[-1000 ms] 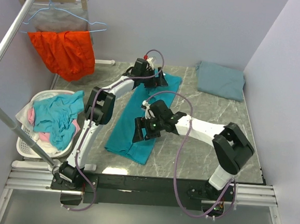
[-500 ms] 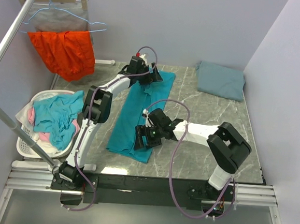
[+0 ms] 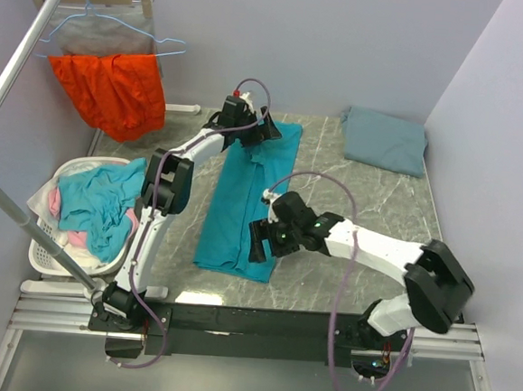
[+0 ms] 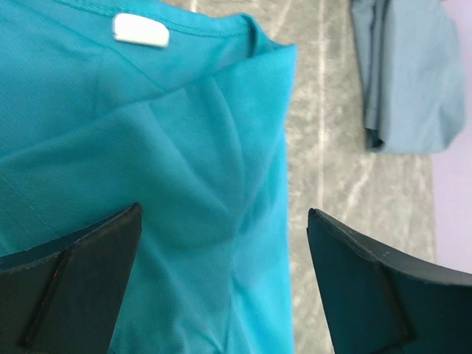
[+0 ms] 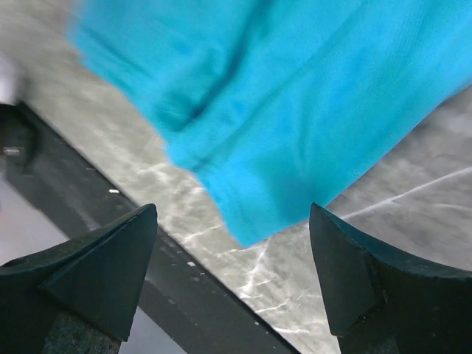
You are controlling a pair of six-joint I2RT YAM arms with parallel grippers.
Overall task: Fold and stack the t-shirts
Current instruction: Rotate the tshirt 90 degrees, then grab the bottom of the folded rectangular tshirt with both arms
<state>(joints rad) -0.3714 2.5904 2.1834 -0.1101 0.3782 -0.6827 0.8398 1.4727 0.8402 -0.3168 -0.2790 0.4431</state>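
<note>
**Teal shirt mid-fold; both grippers empty**

Table [image 3: 369,204]: holding both shirts.
Teal shirt [image 3: 243,203]: lying as a long strip at centre, collar at 12, hem at 6.
Grey shirt [image 3: 385,140]: sitting folded at 2.
Left gripper [image 4: 223,214]: hovering wide over the collar.
Right gripper [image 5: 232,210]: hovering wide over the hem corner.
Risk: a pinch catching one layer only, pulling the strip askew.
Room: hem lying near the 6 o'clock edge; bare marble opening toward 3.
</note>
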